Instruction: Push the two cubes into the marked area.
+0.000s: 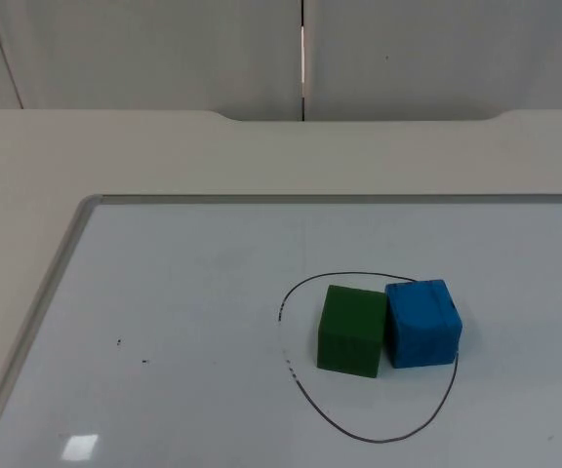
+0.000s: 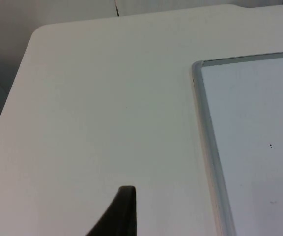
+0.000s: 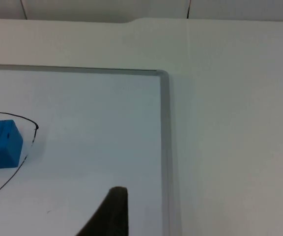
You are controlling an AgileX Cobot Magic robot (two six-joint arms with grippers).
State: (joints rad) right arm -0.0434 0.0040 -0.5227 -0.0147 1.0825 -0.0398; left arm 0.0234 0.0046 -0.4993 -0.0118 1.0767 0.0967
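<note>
Left end effector (image 2: 124, 211) hangs over bare counter (image 2: 107, 108) beside the whiteboard (image 2: 259, 128) and its metal frame, right end effector (image 3: 113, 212) sits above the board near its far corner, and with one black fingertip showing for each, I cannot tell whether either is apart or together. Out on the board, the green cube (image 1: 351, 330) and blue cube (image 1: 422, 323) sit touching, blue at the green's three o'clock. The green lies inside the marked area (image 1: 359, 435), the blue just inside its three o'clock line.
</note>
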